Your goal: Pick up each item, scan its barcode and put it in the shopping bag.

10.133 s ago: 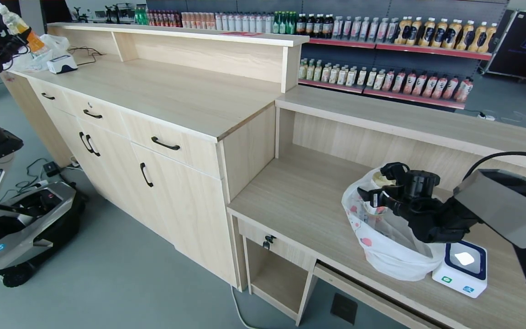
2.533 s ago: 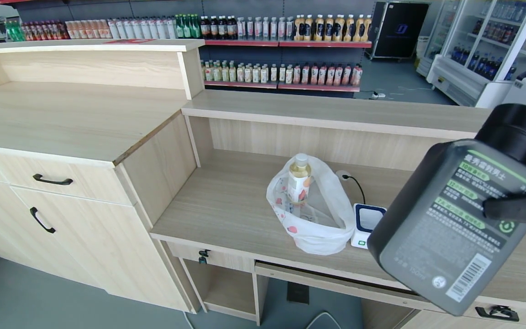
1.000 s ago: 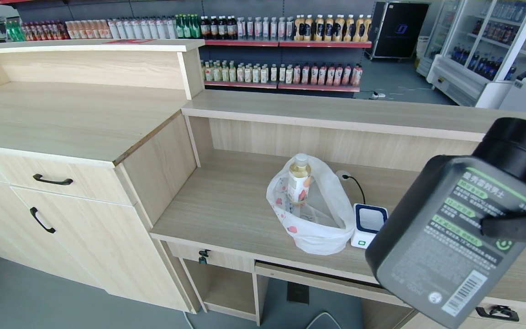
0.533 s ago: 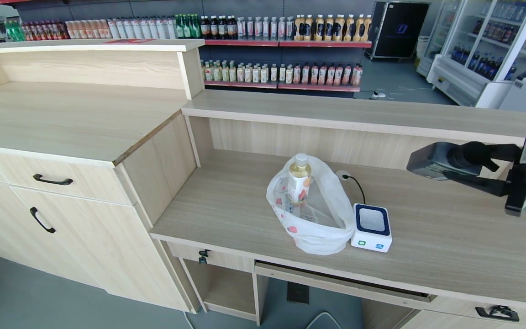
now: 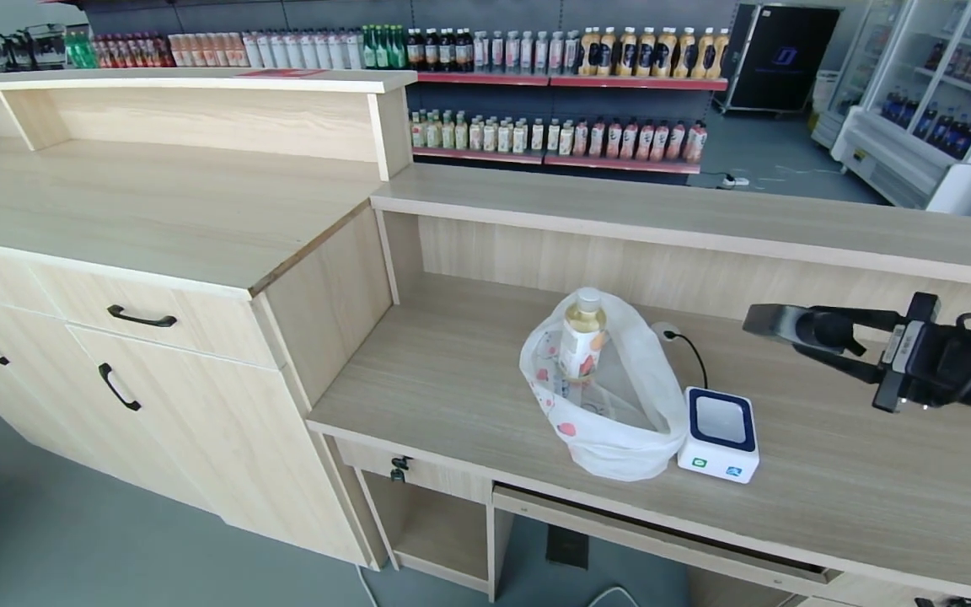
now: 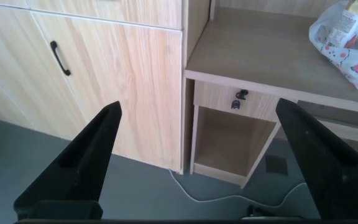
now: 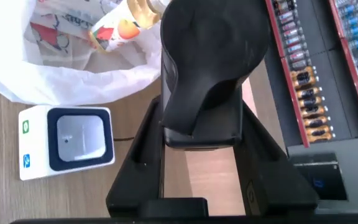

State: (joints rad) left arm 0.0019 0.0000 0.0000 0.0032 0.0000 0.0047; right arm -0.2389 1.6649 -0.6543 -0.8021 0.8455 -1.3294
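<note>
Over the desk (image 5: 469,371), right claw (image 5: 823,333) clamps dark bottle (image 5: 768,320).

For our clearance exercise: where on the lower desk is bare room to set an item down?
Free: the desk from the cabinet wall to the shopping bag, and right of the scanner, below the dark bottle. Crowded: bag beside scanner.
</note>
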